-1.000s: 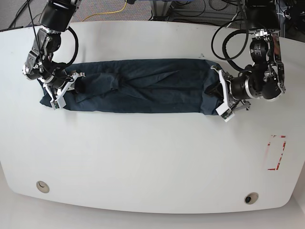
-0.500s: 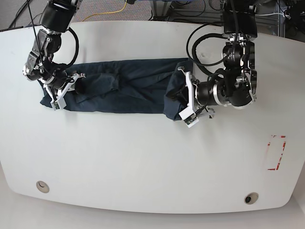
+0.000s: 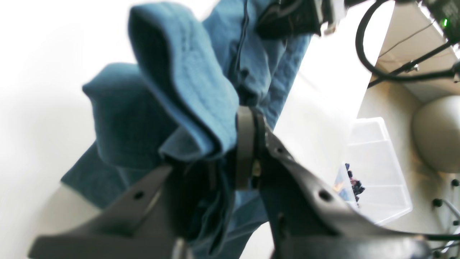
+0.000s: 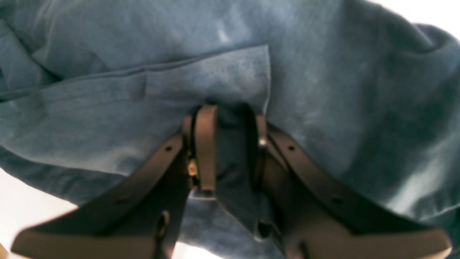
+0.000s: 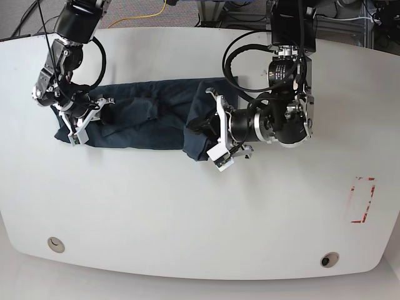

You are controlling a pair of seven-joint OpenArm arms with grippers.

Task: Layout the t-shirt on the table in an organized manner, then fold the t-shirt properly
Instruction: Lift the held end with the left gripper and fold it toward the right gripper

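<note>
The dark navy t-shirt [image 5: 147, 122] lies as a long folded strip across the far half of the white table [image 5: 187, 212]. Its right end is doubled back over the middle. My left gripper [image 5: 212, 128] is shut on that lifted end, and the left wrist view shows the bunched cloth [image 3: 187, 93] pinched between the dark fingers [image 3: 246, 147]. At the strip's left end my right gripper [image 5: 84, 122] is shut on the t-shirt. In the right wrist view a fold of fabric [image 4: 230, 144] sits between its fingers [image 4: 205, 144].
A red tape rectangle [image 5: 362, 200] marks the table at the right. Two round grommet holes [image 5: 56, 244] [image 5: 329, 259] sit near the front edge. A clear plastic bin [image 3: 377, 169] stands on the floor beyond the table. Cables hang behind the far edge.
My left gripper has carried the t-shirt's right end leftward over the strip, from the right side to about the middle. The right gripper has stayed at the left end.
</note>
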